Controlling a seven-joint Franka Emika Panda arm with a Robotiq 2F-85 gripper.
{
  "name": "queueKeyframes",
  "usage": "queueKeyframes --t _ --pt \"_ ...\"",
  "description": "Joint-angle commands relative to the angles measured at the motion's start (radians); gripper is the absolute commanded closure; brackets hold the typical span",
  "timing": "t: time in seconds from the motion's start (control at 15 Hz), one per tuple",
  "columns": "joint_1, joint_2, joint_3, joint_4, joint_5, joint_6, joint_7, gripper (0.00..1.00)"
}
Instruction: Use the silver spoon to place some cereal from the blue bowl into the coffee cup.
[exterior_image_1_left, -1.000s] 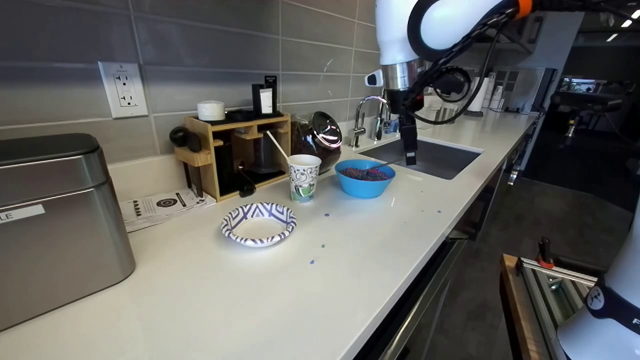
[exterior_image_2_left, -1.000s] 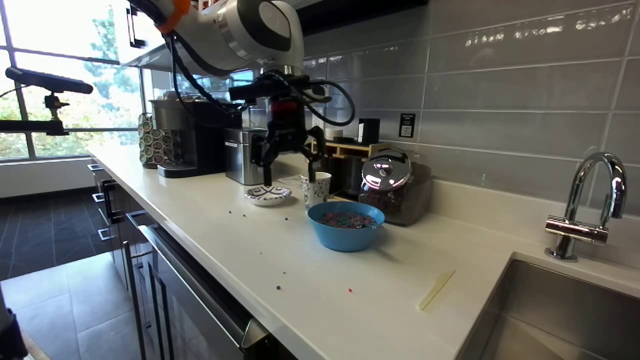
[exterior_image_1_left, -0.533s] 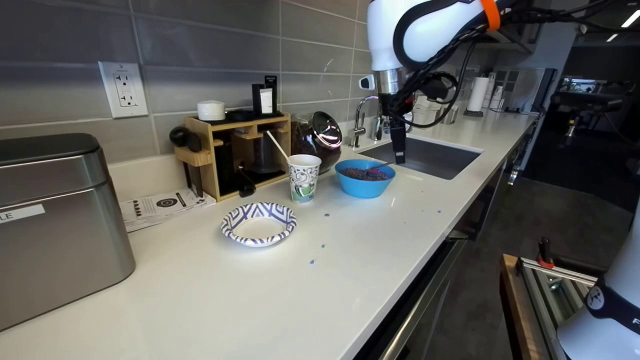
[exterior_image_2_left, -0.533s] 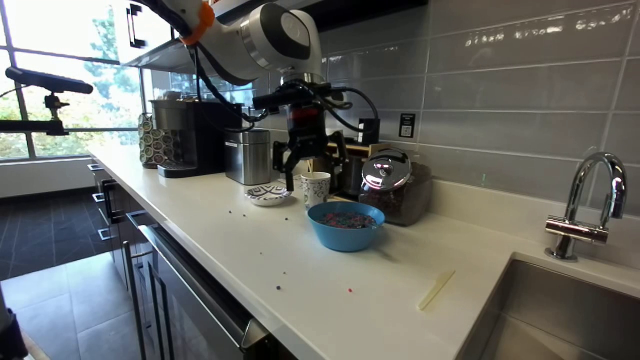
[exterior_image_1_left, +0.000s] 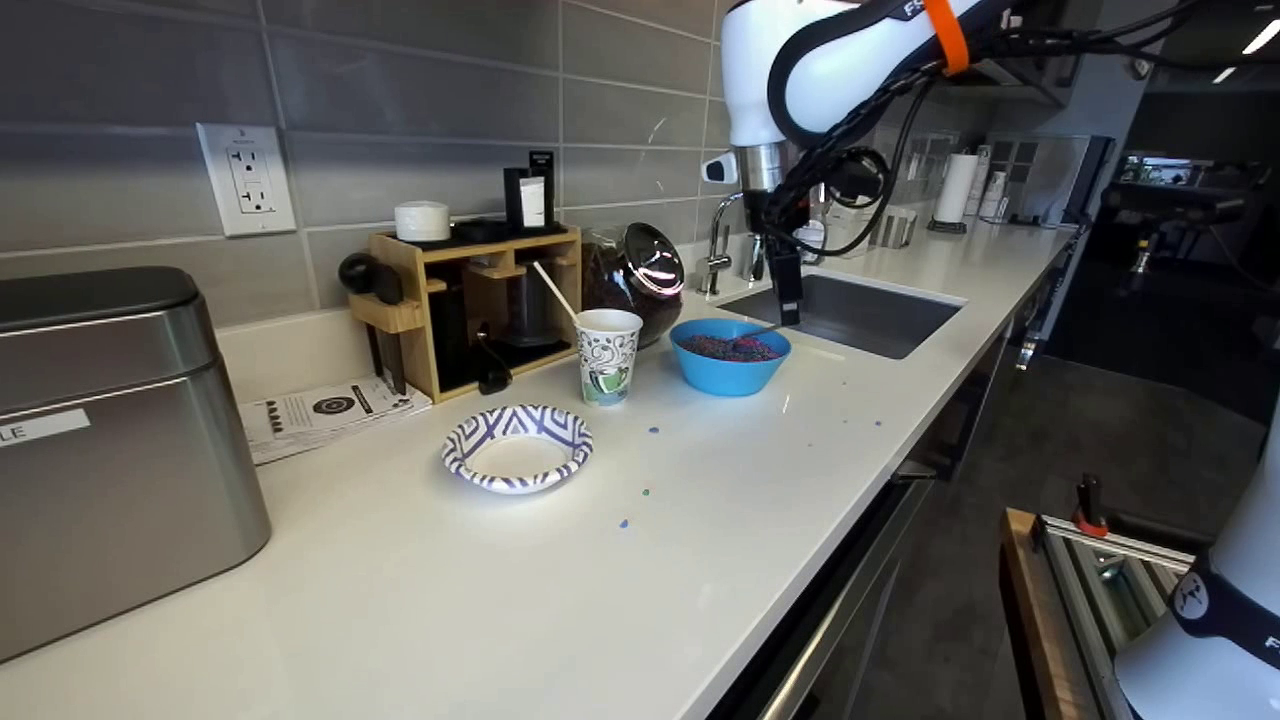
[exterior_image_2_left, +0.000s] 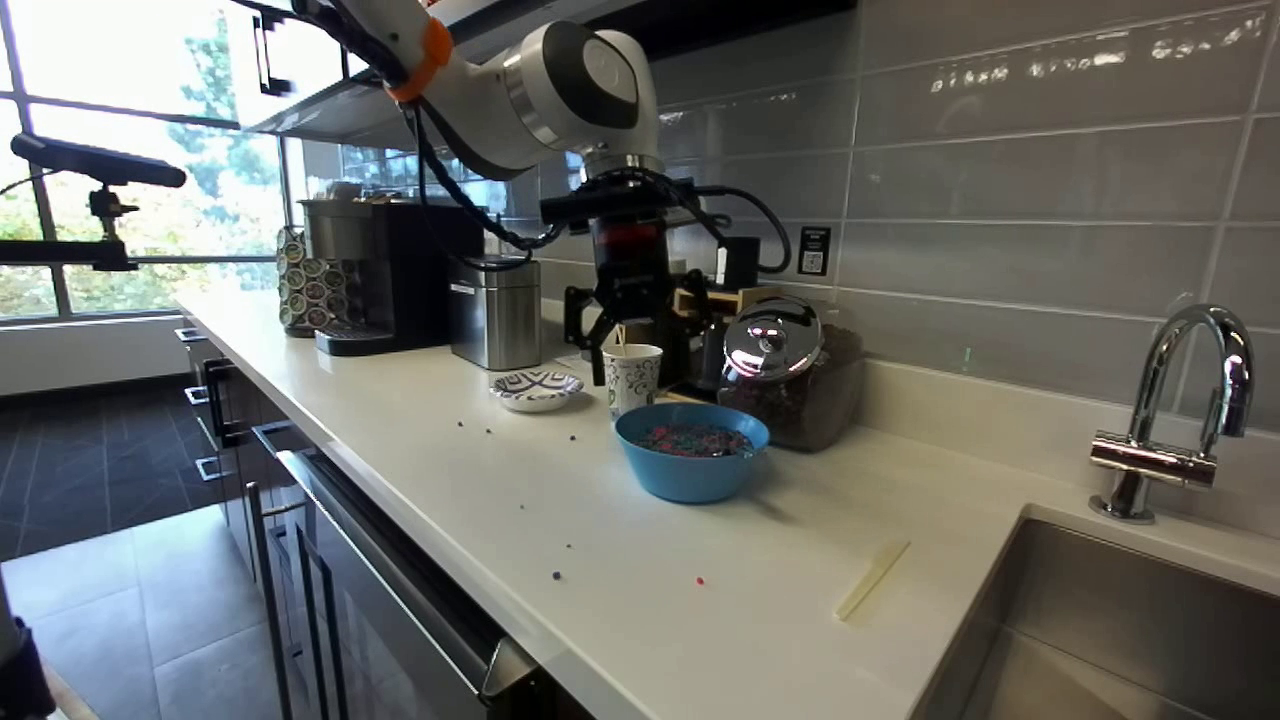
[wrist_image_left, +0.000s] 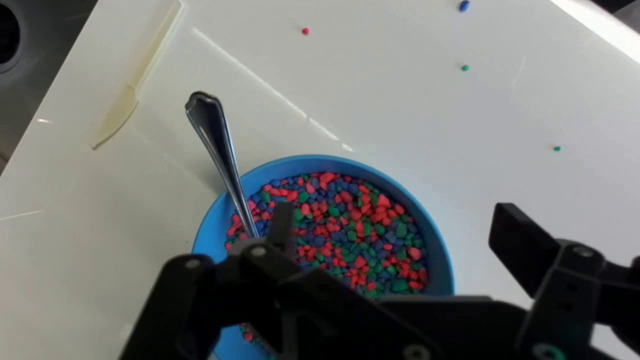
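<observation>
Gripper (wrist_image_left: 395, 220) released, fingers wide apart; one finger's hard to make out vs the dark inside of the wooden shelf (exterior_image_2_left: 750, 297) in an exterior view. Silver spoon (wrist_image_left: 223, 145) just beside a finger, wrist view; contact can't tell, scoop end hidden. Blue bowl (wrist_image_left: 320, 164) w/ cereal (wrist_image_left: 350, 235) below gripper, partly blocked. Coffee cup (exterior_image_1_left: 608, 360) upright nearby, past bowl. Vs 1 s ago, gripper's closer to wall (exterior_image_2_left: 1000, 190); bowl & cup unmoved.
</observation>
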Motion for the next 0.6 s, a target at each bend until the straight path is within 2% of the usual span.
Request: queueKeyframes --t 0.0,0.4,0.47,0.53 --pt "-0.014 0.099 -0.011 0.074 -0.004 0.045 -0.083 0.00" --pt "-0.042 0.209 -0.009 0.154 0.004 0.063 -0.137 0.00" --pt "-0.048 0.224 -0.009 0.166 0.012 0.066 -0.142 0.18" --pt "-0.053 0.237 -0.008 0.177 0.014 0.071 -0.149 0.10"
